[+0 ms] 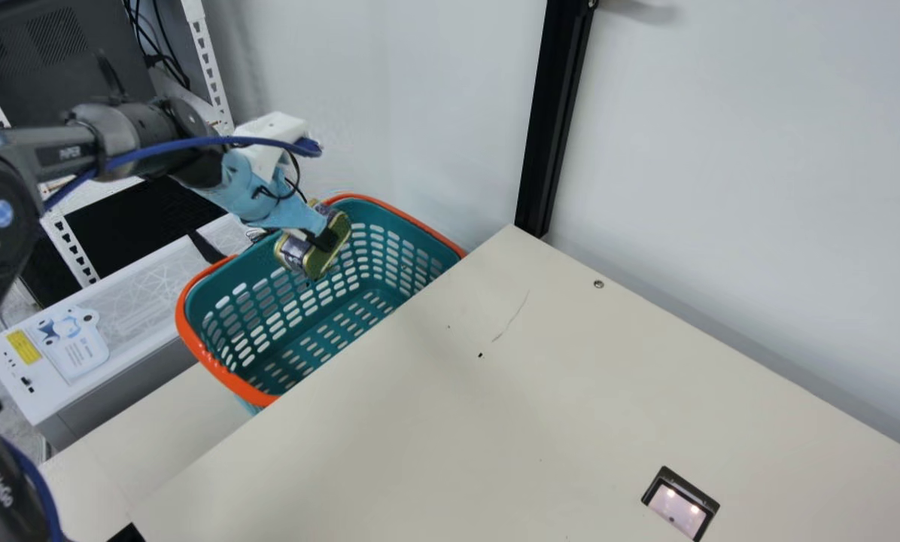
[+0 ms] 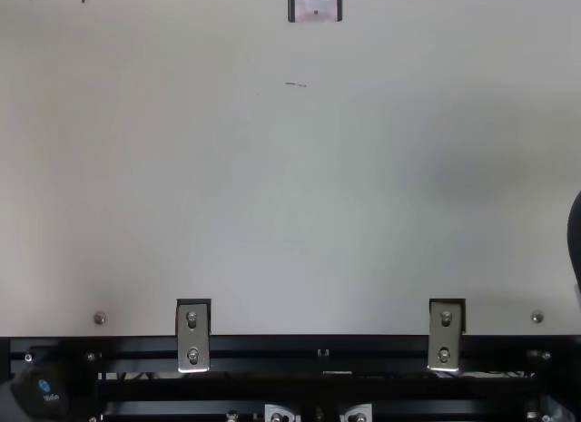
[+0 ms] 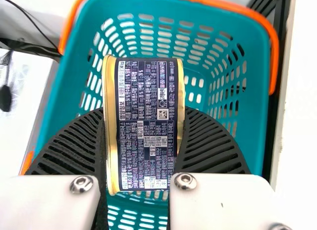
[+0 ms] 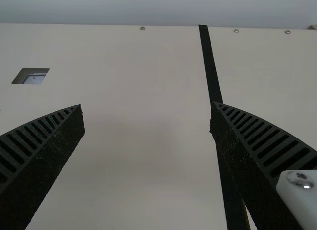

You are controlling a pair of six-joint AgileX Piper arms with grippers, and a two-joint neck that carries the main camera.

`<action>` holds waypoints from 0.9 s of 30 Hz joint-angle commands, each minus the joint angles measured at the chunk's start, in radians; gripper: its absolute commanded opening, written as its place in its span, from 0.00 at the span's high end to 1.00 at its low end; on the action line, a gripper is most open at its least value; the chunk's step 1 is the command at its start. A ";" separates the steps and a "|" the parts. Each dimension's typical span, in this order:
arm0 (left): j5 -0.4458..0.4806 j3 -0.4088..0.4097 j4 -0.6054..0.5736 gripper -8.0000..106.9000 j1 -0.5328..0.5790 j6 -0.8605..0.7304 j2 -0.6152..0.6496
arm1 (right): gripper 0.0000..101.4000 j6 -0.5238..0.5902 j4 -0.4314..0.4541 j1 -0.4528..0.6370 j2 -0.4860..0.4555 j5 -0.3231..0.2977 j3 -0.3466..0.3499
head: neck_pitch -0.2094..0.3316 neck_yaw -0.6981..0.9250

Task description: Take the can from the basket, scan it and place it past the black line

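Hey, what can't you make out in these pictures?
Gripped sides of the can: left wrist view, covered by the left gripper.
Part of the floor of the basket: left wrist view, behind the can; main view, behind the tabletop.
Near end of the black line: right wrist view, cut off by the bottom edge.

Basket looks matt plast., can shiny metal, table smooth w/ matt finish
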State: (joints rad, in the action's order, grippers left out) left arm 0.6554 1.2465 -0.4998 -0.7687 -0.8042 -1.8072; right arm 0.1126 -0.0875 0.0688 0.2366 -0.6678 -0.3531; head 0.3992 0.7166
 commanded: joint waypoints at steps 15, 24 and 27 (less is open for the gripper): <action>0.277 0.030 -0.080 0.84 -0.031 0.080 0.218 | 0.00 0.000 0.000 0.000 0.000 0.000 0.000 | 0.037 0.017; 0.413 0.062 -0.141 0.84 -0.054 0.098 0.317 | 0.00 0.000 0.000 0.000 0.000 0.000 0.000 | 0.037 0.017; 0.452 0.072 -0.157 0.84 -0.057 0.108 0.343 | 0.00 0.000 0.000 0.000 0.000 0.000 0.000 | 0.037 0.017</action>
State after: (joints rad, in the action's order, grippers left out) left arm 1.0871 1.3150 -0.6515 -0.8248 -0.6983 -1.4725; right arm 0.1126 -0.0875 0.0688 0.2366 -0.6678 -0.3531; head 0.4043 0.7166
